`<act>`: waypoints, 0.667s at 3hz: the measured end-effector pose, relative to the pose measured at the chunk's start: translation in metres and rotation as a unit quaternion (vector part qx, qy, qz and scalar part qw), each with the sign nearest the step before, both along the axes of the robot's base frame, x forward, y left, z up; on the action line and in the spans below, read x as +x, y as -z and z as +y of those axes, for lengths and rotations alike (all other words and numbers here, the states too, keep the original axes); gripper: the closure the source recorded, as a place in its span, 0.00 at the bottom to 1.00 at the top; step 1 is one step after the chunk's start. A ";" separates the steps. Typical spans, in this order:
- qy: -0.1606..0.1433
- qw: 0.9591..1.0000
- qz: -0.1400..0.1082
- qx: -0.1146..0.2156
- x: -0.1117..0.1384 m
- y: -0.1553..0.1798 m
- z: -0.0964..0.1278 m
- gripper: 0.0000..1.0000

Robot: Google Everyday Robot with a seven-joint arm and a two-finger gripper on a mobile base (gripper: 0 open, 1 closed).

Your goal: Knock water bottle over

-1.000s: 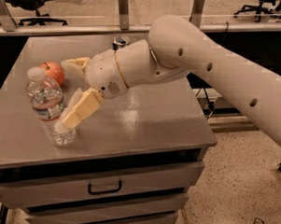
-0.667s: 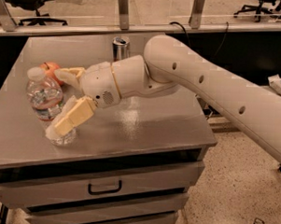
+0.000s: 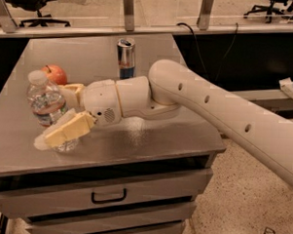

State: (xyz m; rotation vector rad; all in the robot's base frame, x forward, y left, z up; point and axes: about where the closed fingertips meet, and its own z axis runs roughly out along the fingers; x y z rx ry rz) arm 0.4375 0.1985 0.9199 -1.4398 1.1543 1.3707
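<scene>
1. One water bottle (image 3: 45,107) stands on the grey top of a metal cabinet (image 3: 150,148), toward the left front part of that top. It is clear and ribbed, with a white cap and a thin label band. Its cap sits a little left of its base, so it looks slightly tilted, and the base rests on the top.
2. Right at the water bottle is the gripper (image 3: 55,114), reaching in from the bottle's right. The claw is released: its two pale yellow fingers are spread wide, with the bottle between them.
3. Across the front of the bottle's lower half lies the near finger (image 3: 68,129), slanting down to the left, its tip just past the bottle's base. It overlaps the plastic in this view, but whether it presses on it cannot be told.
4. Behind the bottle's right shoulder, just beside it, the far finger (image 3: 73,90) shows.
5. Away from the bottle to the right runs the white arm (image 3: 224,112), dropping out at the right edge. Its rounded wrist sits low over the top, just right of the bottle.
6. Behind the bottle, close to its cap, a red apple (image 3: 54,74) rests on the top.
7. Behind and to the right of the bottle, well apart from it, a silver-and-blue drink can (image 3: 125,57) stands upright beyond the wrist.
8. Below the bottle, the cabinet's front shows a drawer (image 3: 148,194) with a dark handle (image 3: 109,196).
</scene>
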 end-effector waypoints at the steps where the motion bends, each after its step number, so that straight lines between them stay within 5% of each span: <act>1: 0.018 0.999 -0.018 0.020 -0.003 -0.001 -0.001 0.40; 2: 0.032 0.998 -0.049 0.016 -0.001 -0.001 -0.002 0.48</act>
